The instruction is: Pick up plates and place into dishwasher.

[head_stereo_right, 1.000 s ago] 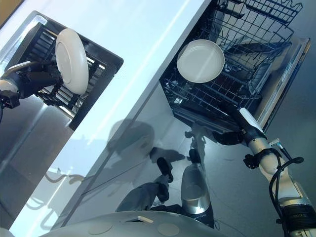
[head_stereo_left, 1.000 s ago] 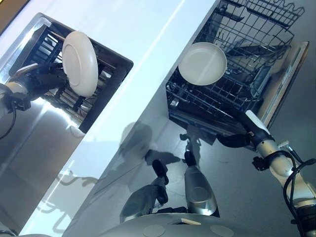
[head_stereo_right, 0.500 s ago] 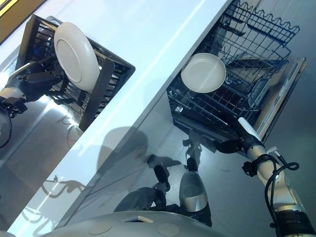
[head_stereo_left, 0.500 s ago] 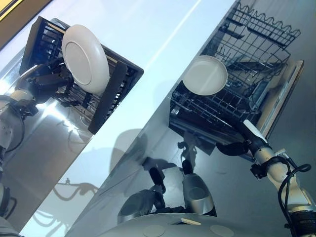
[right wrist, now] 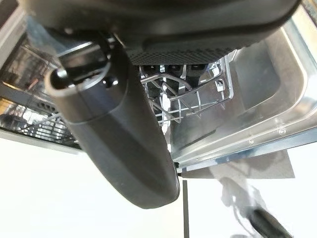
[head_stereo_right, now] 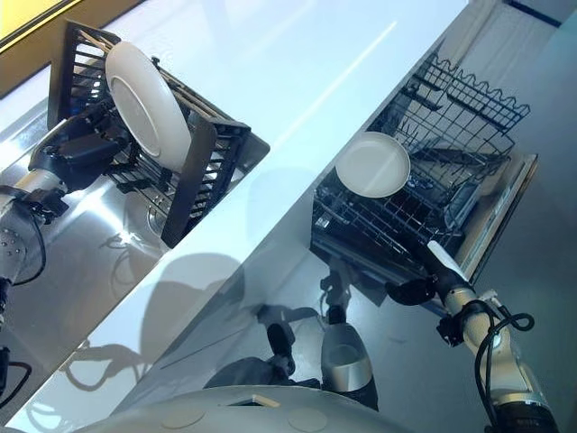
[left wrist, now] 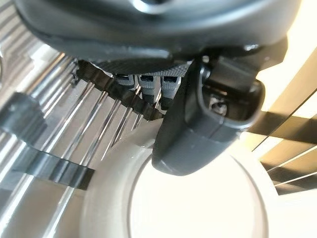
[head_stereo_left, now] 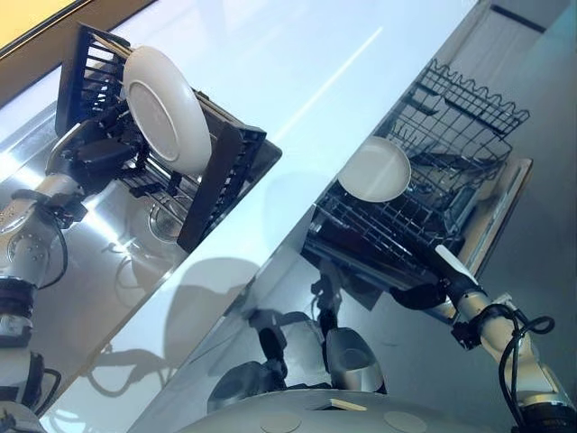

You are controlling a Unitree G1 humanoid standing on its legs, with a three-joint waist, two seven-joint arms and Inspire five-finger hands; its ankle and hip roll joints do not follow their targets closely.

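The robot's left hand pinches the rim of a round white plate, thumb on its face, holding it tilted over the black slatted dish rack, which has lifted up from the steel sink along with it. A second white plate stands in the open dishwasher's wire lower rack. The right hand hangs beside that rack, fingers loosely extended, holding nothing.

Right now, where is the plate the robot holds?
At the left, the left hand grips the plate, upright over the dark rack.
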